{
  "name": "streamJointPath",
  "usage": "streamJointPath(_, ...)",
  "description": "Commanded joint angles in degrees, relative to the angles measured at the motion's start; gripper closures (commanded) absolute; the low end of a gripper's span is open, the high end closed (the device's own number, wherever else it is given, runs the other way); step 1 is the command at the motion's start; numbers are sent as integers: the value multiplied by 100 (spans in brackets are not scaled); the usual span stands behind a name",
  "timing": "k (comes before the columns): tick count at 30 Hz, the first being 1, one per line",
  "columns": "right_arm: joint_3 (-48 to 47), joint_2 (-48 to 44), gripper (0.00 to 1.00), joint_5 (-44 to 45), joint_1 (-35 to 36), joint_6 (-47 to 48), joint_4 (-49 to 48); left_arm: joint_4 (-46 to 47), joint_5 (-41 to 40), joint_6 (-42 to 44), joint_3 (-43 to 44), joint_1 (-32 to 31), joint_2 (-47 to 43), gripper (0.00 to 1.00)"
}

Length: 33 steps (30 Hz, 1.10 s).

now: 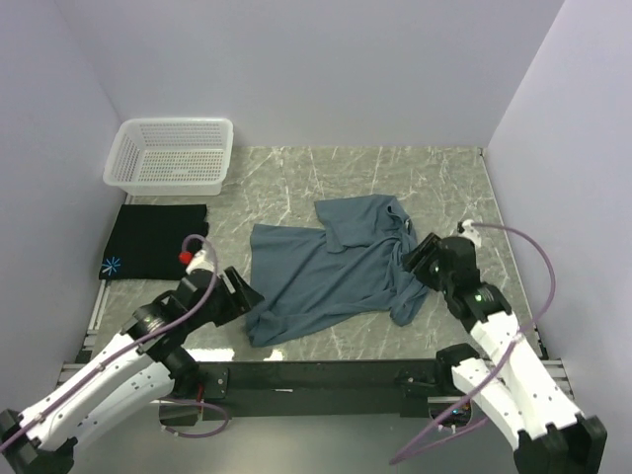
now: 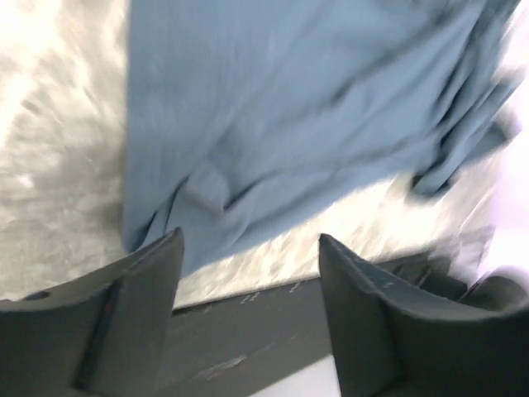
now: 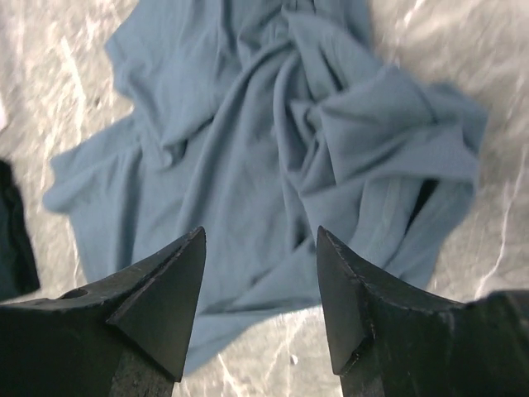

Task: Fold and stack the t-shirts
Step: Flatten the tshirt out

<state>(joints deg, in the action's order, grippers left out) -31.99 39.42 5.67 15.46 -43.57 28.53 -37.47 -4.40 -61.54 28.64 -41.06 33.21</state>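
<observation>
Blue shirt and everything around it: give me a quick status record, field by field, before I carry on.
blue shirt: middle of the table, spread loosely, rumpled on its right side, not folded
black shirt: left side, flat neat rectangle, just in front of the basket
basket: white, far left corner
left gripper: open, holding nothing, by the blue shirt's near left corner
right gripper: open, holding nothing, at the blue shirt's right edge
stack: not yet made; the shirts lie apart
</observation>
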Motion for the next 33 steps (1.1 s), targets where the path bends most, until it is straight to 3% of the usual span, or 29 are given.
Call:
streamJointPath(1, -736, 695, 37, 548, -35, 226, -419, -340, -1254, -536, 440, 10, -236, 26)
streamJointPath(7, -1677, 2337, 37, 822, -219, 1200, -735, 590, -1116, 105, 607, 1, 667, 20)
streamJointPath(14, -2935, 4590, 30, 638, -360, 2852, -735, 2243, -906, 888, 1133, 545, 2994, 16)
streamJointPath(18, -3252, 5303, 24, 610, -378, 3153, -849, 2859, -808, 1196, 1520, 993, 4103, 20)
streamJointPath(25, -3910, 6366, 26, 874, -456, 3311, -841, 3141, -737, 1513, 2189, 1240, 5720, 34)
streamJointPath(28, -4060, 6674, 35, 673, -693, 3294, -955, 3176, -693, 1513, 2409, 1390, 6099, 39)
streamJointPath(29, -4122, 6745, 50, 594, -790, 3215, -938, 3141, -641, 1513, 2531, 1442, 6344, 40)
streamJointPath(32, -4263, 6807, 84, 522, -1334, 2752, -937, 3053, -606, 1522, 2795, 1679, 6767, 44)
streamJointPath(33, -4263, 6772, 86, 531, -1518, 2549, -946, 3027, -588, 1539, 2857, 1802, 6856, 45)
